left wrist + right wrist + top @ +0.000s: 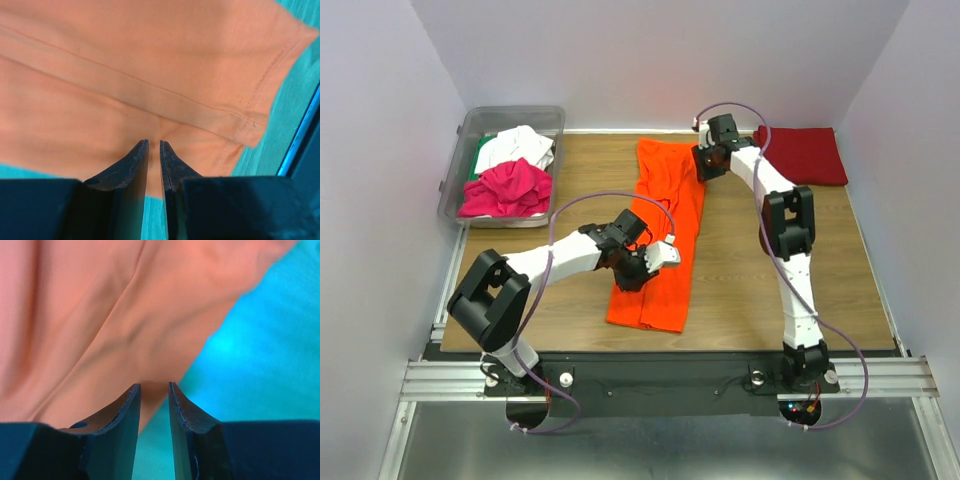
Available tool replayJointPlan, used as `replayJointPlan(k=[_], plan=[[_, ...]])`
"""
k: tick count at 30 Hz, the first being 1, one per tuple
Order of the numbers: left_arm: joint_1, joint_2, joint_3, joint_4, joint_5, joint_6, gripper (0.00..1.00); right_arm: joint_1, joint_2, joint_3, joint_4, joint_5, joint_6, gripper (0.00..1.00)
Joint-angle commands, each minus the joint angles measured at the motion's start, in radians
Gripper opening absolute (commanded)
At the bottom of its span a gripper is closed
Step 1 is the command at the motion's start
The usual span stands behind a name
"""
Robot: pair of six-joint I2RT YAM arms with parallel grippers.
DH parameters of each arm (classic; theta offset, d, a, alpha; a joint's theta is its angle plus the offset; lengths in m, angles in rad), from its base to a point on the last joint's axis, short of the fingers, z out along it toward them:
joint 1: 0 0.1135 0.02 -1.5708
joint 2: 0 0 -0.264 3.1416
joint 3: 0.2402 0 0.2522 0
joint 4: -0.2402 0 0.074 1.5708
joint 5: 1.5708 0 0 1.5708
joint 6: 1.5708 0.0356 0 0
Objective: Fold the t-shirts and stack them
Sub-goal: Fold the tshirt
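The bright orange t-shirt point(665, 200) lies flat in the middle of the wooden bench point(770, 290), folded into a long narrow strip that runs from the far side to the near side. The left tool point(642, 275) is low over the near half of this strip, at its left edge. In the left wrist view the left tool point(154, 145) has only a thin slit between its jaws, and orange cloth with a stitched sleeve hem point(280, 55) lies just beyond the tips. I cannot tell if any cloth is pinched there. The right tool point(703, 170) is at the far right edge of the same shirt. In the right wrist view the right tool point(154, 386) has its jaws a little apart, over the border of the wrinkled orange cloth and bare bench, with nothing clamped. A dark red t-shirt point(805, 153) lies folded at the far right corner. At the far left stands a clear plastic bin point(510, 118) that holds a magenta t-shirt point(507, 190), a white one point(515, 148) and a green one point(480, 160).
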State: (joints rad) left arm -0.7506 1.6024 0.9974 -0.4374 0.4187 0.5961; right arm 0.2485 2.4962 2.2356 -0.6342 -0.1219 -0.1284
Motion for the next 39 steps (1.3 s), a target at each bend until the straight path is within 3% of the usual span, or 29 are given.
replayJointPlan(k=[1, 7, 13, 19, 23, 27, 33, 34, 39], plan=[[0.013, -0.097, 0.026, -0.067, -0.006, 0.011, 0.27, -0.002, -0.229, -0.114, 0.014, -0.099, 0.01, 0.35], [0.014, -0.078, -0.051, -0.006, -0.103, 0.088, 0.27, 0.057, -0.347, -0.358, 0.011, -0.215, 0.064, 0.34], [0.013, 0.007, -0.065, 0.037, -0.147, 0.126, 0.27, 0.077, -0.315, -0.473, 0.019, -0.278, 0.098, 0.31], [-0.042, 0.091, -0.062, 0.052, -0.106, 0.114, 0.27, 0.077, -0.218, -0.432, 0.034, -0.226, 0.092, 0.29], [-0.125, 0.139, -0.033, 0.069, -0.052, 0.064, 0.27, 0.075, -0.12, -0.319, 0.033, -0.168, 0.082, 0.28], [-0.148, 0.154, 0.003, 0.065, -0.011, 0.033, 0.27, 0.077, -0.115, -0.269, 0.028, -0.166, 0.088, 0.29], [-0.13, 0.001, -0.02, -0.015, -0.011, 0.07, 0.32, 0.077, -0.38, -0.428, -0.018, -0.255, 0.018, 0.4], [-0.13, -0.059, -0.023, -0.044, 0.011, 0.073, 0.34, 0.075, -0.463, -0.451, -0.027, -0.265, 0.001, 0.49], [-0.131, -0.223, -0.051, -0.084, 0.072, 0.073, 0.4, 0.078, -0.727, -0.632, -0.09, -0.329, -0.14, 0.51]])
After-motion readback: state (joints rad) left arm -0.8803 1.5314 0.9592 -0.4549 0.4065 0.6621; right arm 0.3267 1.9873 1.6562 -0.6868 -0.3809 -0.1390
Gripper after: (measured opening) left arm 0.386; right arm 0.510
